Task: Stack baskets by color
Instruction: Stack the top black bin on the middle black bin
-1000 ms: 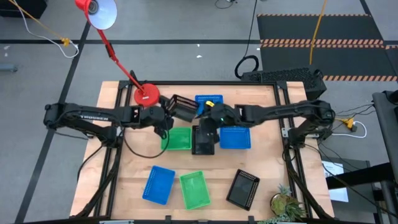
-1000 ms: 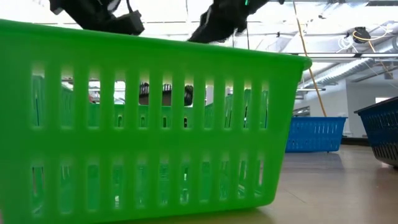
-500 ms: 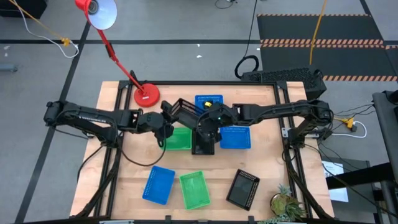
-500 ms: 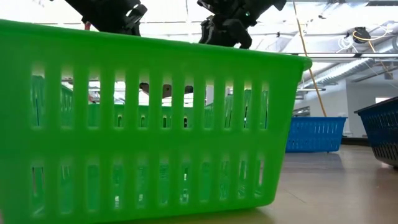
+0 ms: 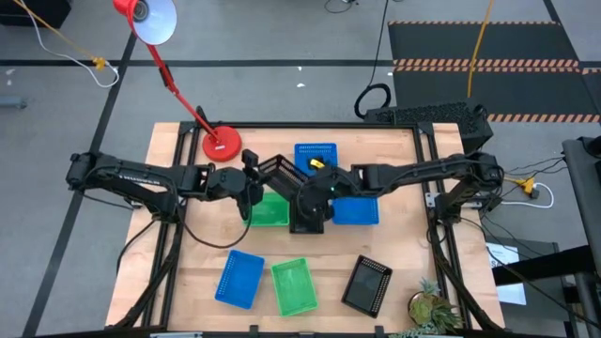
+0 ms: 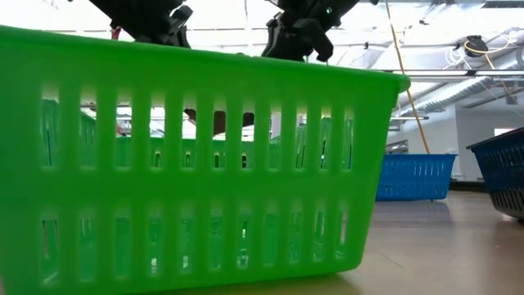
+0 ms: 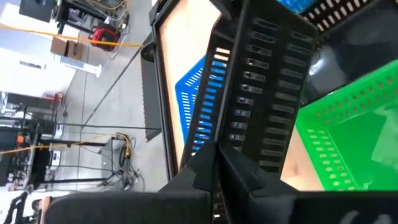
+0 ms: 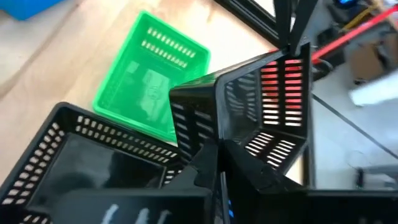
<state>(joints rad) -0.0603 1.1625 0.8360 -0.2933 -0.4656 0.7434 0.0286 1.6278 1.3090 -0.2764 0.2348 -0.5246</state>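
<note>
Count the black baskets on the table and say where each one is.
3. One tilted black basket held up between both arms at centre; one flat black basket just below it; one lone black basket near the front right. None seems hidden.

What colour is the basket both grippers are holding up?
Black; the right wrist view shows it best.

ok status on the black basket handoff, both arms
Left end effector shut on tilted black basket. Right end effector shut on the same basket, mid-table. Second black basket below. Green basket alongside; nothing blocking.
</note>
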